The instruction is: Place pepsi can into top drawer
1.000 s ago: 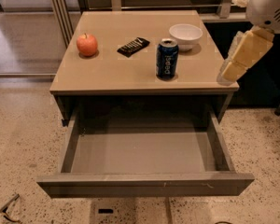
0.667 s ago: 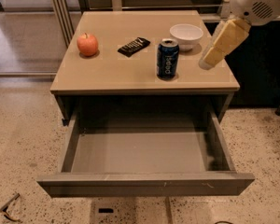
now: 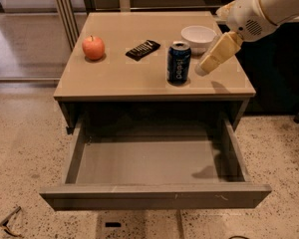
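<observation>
The pepsi can stands upright on the tan cabinet top, near its front right. The top drawer is pulled wide open below, and its grey inside holds nothing. My gripper comes in from the upper right on a white arm. Its cream fingers point down and left. The tip is just right of the can, a small gap apart from it, above the cabinet top.
A red apple sits at the left of the cabinet top. A black snack bar lies in the middle. A white bowl stands behind the can, near the arm. Speckled floor surrounds the cabinet.
My gripper has moved left and down, from beyond the cabinet's right edge to just beside the can. The can, drawer and other objects have not moved.
</observation>
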Tool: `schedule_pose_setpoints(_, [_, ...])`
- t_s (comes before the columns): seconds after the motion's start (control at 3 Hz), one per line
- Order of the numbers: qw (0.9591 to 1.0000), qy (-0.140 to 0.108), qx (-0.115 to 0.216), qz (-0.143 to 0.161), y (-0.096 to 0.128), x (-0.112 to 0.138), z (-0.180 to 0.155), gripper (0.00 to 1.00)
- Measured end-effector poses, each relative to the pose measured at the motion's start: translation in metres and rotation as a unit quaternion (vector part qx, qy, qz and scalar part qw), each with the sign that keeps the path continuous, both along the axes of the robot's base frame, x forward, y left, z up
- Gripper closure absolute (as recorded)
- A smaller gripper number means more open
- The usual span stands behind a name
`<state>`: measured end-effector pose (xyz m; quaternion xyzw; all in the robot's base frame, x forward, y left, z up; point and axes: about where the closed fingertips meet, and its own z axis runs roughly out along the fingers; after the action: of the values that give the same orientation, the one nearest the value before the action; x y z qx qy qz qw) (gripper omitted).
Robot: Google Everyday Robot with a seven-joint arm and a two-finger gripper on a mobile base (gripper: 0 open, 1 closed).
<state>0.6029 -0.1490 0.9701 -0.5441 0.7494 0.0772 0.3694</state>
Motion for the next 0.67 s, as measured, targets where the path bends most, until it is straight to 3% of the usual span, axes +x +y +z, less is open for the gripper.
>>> schedule_pose_setpoints(0.67, [0.9997,0.011,0.018,0.007,0.007,0.012,-0.035,0.00])
